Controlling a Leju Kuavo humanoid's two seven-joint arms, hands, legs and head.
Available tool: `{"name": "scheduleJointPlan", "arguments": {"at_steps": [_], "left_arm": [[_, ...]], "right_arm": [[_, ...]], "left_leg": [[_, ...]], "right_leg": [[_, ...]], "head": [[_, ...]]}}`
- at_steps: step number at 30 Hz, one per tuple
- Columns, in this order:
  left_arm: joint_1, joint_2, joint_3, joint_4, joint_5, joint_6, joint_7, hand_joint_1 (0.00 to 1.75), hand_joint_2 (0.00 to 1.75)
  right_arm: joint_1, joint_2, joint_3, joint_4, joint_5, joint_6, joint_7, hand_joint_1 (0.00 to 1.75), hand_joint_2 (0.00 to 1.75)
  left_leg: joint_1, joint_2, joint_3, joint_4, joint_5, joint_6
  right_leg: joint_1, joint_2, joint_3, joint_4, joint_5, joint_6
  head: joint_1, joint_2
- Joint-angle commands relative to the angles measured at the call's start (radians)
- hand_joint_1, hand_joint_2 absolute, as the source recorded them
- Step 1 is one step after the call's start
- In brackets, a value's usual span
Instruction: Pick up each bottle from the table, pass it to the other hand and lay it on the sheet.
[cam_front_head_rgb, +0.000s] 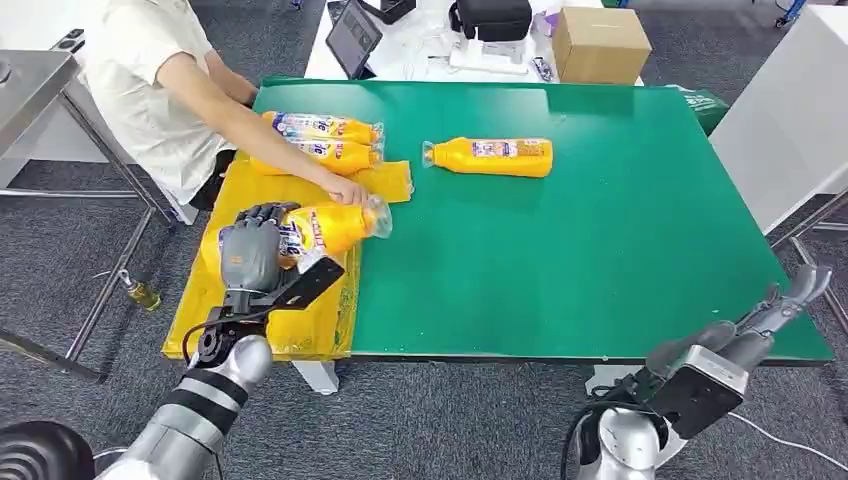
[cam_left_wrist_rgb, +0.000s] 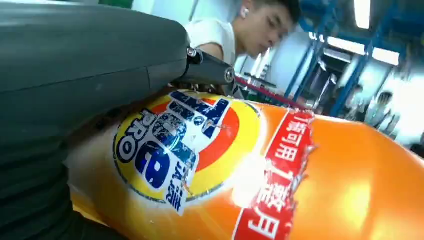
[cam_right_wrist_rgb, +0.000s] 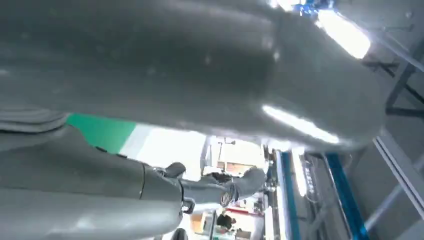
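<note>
left hand (cam_front_head_rgb: 252, 250) grips the bottle (cam_front_head_rgb: 330, 226) over the yellow sheet (cam_front_head_rgb: 300, 320), left of frame; person's hand (cam_front_head_rgb: 345, 188) near its neck risks a bump. right hand (cam_front_head_rgb: 770, 315) spread, holding nothing.

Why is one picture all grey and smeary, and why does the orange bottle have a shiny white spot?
Right wrist view: the right hand sits too close to the camera, so it blurs, with bright lamps behind. Left wrist view: light glares off the held bottle, and the background is blurry. Head view: evenly lit and sharp.
</note>
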Motion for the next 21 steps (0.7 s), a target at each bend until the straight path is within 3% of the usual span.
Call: {"name": "scheduleJointPlan", "arguments": {"at_steps": [1,5,6,7,9,10,13,17,21], "left_arm": [[-0.221,-0.04,-0.069,0.48,-0.122,-0.212,0.067,1.15,1.75],[-0.232,-0.067,-0.004,0.536,-0.045,-0.273,0.045,1.15,1.75],[-0.232,-0.068,-0.001,0.54,-0.041,-0.279,0.042,1.03,1.75],[-0.23,-0.073,0.026,0.552,-0.06,-0.286,0.034,0.33,1.75],[-0.233,-0.078,0.046,0.571,-0.026,-0.346,0.025,0.03,1.75],[-0.233,-0.078,0.05,0.572,-0.019,-0.353,0.022,0.0,1.75],[-0.23,-0.079,0.066,0.576,0.008,-0.376,0.013,0.0,1.75],[-0.232,-0.081,0.069,0.582,0.027,-0.413,0.002,0.0,1.75],[-0.233,-0.08,0.098,0.59,0.101,-0.529,-0.055,0.0,1.75]], "right_arm": [[-0.045,-0.031,0.112,0.206,-0.037,0.001,0.003,0.0,0.0],[-0.043,-0.047,0.143,0.253,-0.059,0.001,0.003,0.0,0.0],[-0.043,-0.046,0.143,0.255,-0.057,0.001,0.003,0.0,0.0],[-0.054,-0.027,0.131,0.275,-0.042,0.007,0.003,0.0,0.0],[-0.046,-0.053,0.155,0.277,-0.074,0.001,0.003,0.0,0.0],[-0.046,-0.055,0.156,0.277,-0.074,0.001,0.003,0.0,0.0],[-0.049,-0.051,0.158,0.28,-0.074,0.001,0.003,0.0,0.0],[-0.054,-0.055,0.161,0.291,-0.066,0.001,0.003,0.0,0.0],[-0.064,-0.063,0.159,0.315,-0.066,0.001,0.003,0.0,0.0]], "left_leg": [[0.001,0.0,0.005,-0.001,-0.001,0.001],[0.001,0.0,0.004,-0.001,-0.001,0.001],[0.001,0.001,0.007,-0.001,-0.002,0.002],[0.001,0.001,0.005,-0.001,-0.001,0.001],[0.0,0.001,0.004,-0.001,-0.001,0.001],[0.001,0.002,0.01,-0.002,-0.003,0.003],[0.001,0.001,0.002,-0.001,-0.001,0.001],[0.0,0.003,0.009,-0.002,-0.002,0.003],[0.0,0.001,0.004,-0.001,-0.001,0.001]], "right_leg": [[0.001,-0.002,0.006,-0.002,-0.001,-0.003],[0.001,-0.001,0.005,-0.002,-0.001,-0.002],[0.002,-0.001,0.007,-0.002,-0.001,-0.003],[0.001,0.0,0.005,-0.002,-0.001,-0.002],[0.001,0.0,0.004,-0.002,0.0,-0.002],[0.002,0.0,0.01,-0.003,-0.002,-0.004],[0.001,0.0,0.002,-0.001,0.0,-0.001],[0.002,0.001,0.01,-0.003,-0.001,-0.004],[0.001,0.001,0.005,-0.002,0.0,-0.002]], "head": [[0.0,0.0],[0.0,0.0],[0.0,0.0],[0.0,0.0],[0.0,0.0],[0.0,0.0],[0.0,0.0],[0.0,0.0],[0.0,0.0]]}}
